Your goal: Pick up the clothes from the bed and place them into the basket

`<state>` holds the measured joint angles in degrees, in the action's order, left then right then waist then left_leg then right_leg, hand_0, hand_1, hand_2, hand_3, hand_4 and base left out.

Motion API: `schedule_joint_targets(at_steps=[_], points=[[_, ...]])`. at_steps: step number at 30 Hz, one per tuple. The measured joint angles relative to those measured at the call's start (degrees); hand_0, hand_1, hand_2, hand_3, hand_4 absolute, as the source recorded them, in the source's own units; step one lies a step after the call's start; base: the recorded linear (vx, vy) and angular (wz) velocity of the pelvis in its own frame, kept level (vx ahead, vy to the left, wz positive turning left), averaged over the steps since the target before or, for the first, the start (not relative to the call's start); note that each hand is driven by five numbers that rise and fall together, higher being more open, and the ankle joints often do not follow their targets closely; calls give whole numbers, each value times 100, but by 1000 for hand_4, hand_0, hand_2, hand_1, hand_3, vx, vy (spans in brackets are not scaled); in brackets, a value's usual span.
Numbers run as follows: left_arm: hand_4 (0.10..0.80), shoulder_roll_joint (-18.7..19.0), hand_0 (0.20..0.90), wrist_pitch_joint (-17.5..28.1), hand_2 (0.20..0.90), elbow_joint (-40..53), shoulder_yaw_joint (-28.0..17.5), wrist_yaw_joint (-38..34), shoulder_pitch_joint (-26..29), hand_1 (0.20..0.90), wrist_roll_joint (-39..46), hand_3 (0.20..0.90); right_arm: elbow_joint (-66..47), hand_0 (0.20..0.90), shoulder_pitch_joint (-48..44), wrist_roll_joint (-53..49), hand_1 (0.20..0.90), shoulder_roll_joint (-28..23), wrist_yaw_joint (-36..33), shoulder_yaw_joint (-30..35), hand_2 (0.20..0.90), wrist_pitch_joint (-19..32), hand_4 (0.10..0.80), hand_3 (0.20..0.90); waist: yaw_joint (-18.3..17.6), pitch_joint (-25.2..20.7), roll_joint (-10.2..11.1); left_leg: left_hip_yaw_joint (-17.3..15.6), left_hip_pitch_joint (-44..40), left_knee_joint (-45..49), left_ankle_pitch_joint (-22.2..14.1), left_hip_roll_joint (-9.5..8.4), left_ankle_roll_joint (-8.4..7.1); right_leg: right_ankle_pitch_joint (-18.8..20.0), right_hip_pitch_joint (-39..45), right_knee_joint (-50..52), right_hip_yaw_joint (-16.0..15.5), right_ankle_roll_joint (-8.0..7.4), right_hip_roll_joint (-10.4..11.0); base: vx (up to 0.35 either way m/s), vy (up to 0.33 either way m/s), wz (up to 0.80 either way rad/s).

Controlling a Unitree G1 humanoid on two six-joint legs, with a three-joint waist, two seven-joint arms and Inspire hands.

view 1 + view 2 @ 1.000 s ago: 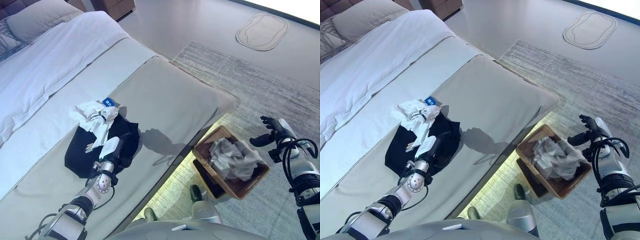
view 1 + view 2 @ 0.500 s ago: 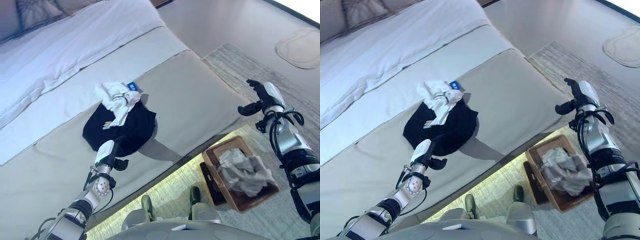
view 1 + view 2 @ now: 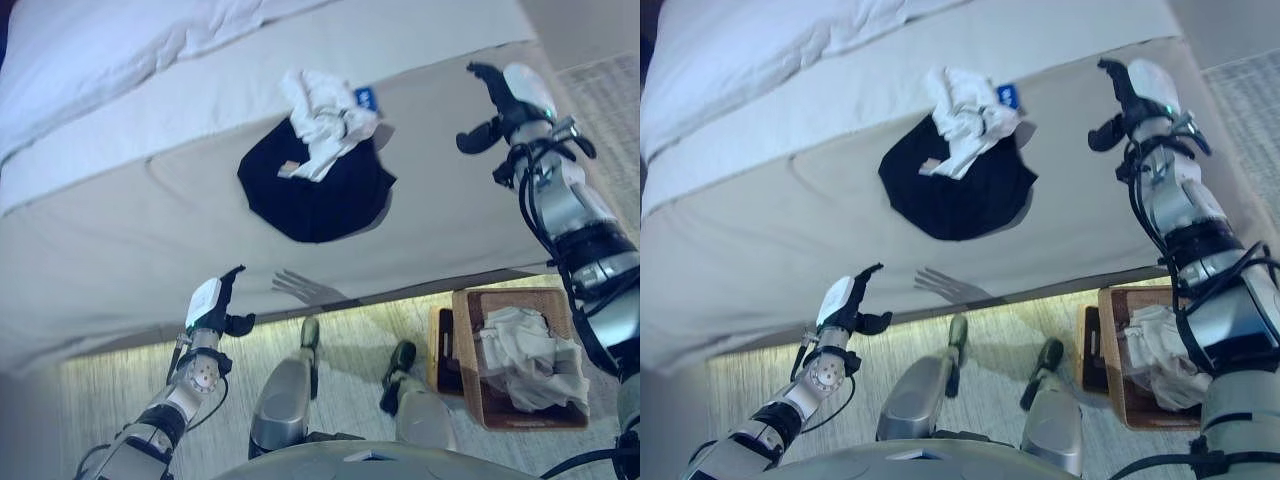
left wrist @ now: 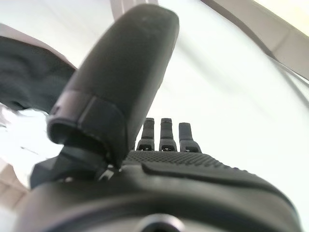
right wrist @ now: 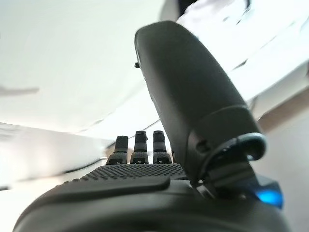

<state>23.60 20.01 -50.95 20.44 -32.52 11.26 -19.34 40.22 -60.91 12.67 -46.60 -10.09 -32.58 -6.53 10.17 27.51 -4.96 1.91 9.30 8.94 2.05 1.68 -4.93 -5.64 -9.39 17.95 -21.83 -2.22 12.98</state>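
Right hand [image 5: 145,193], fingers straight, over the pale bed [image 5: 63,63]

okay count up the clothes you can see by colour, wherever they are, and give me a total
Black: 1, the black garment on the bed.
White: 1, the white garment lying on it.
Grey-white: 1, the crumpled garment in the basket.
Total: 3.

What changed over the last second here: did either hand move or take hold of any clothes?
The left hand has come off the black garment and now hangs open at the bed's near edge, holding nothing. The right hand has swung from beside the basket to over the bed, open too. The camera also shifted. The black garment, the white garment on it and the grey clothes in the basket look undisturbed.
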Motion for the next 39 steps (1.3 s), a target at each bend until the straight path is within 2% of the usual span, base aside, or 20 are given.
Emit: schedule_joint_targets(at_steps=[2,5,6,10,14,22,26,28,34,35,39], points=[[800,169,900,-27,900,239,1,-212,136,900,-56,900,-4,900,-256,-5,900,0,-83,-94,900,-106,800,900,221,231,59,64,220,290,-100,-114,110,-281,-282,668,-62,89,238,24,-19,39],[800,294,900,-36,900,397,12,-345,209,900,-108,900,-3,900,-341,-26,900,18,-115,-189,900,-222,800,900,486,317,92,161,540,720,-286,-210,143,-529,-549,1214,-99,146,422,135,-24,30],[800,352,900,-36,900,499,14,-409,179,900,-110,900,-3,900,-341,-27,900,33,-115,-246,900,-261,800,900,551,383,122,172,665,1060,-410,-276,177,-654,-633,1473,-71,179,539,83,51,23],[800,568,900,-14,900,969,22,-585,-125,900,-105,900,-27,900,-410,-29,900,73,-127,-315,900,-440,800,900,684,439,125,259,1225,1898,-723,-382,260,-926,-951,2096,-97,173,747,88,37,19],[800,748,900,-7,900,1232,38,-594,-328,900,-103,900,-76,900,-445,-29,900,82,-130,-320,900,-643,800,900,789,441,123,308,1732,2468,-942,-416,316,-1121,-1292,2476,-83,166,839,91,44,11],[800,916,900,30,900,1840,67,-596,-587,900,-63,900,-42,900,-657,-18,900,88,-75,-523,900,-990,800,900,877,456,110,458,2699,3176,-988,-556,380,-1218,-2113,3143,-72,155,1045,34,23,12],[800,1098,900,67,900,2223,156,-597,-706,900,40,900,336,900,-864,-21,900,89,-78,-680,900,-1013,800,900,948,458,110,531,3100,3377,-986,-558,385,-1224,-2458,3326,-85,156,1051,-25,0,7],[800,1168,900,134,900,2336,168,-603,-760,900,54,900,549,900,-985,-20,900,86,-94,-775,900,-1049,800,900,984,459,109,538,3273,3385,-938,-565,448,-1223,-2633,3359,-71,157,1046,-66,37,5],[800,1314,900,156,900,2624,232,-675,-886,900,162,900,1274,900,-1544,-25,900,97,-163,-1111,900,-1028,800,900,1028,476,72,566,3755,3561,-907,-568,421,-1223,-3111,3562,-37,159,1057,-66,9,2],[800,1318,900,156,900,2640,231,-682,-891,900,183,900,1370,900,-1600,-25,900,98,-172,-1121,900,-983,800,900,1037,478,68,566,3802,3595,-906,-571,415,-1253,-3159,3610,-30,209,1070,-47,0,2],[800,1348,900,162,900,2799,226,-708,-890,900,256,900,1682,900,-1902,-27,900,98,-220,-1250,900,-950,800,900,1074,482,59,571,3972,3700,-916,-579,401,-1281,-3342,3732,1,256,1091,-44,10,1]])
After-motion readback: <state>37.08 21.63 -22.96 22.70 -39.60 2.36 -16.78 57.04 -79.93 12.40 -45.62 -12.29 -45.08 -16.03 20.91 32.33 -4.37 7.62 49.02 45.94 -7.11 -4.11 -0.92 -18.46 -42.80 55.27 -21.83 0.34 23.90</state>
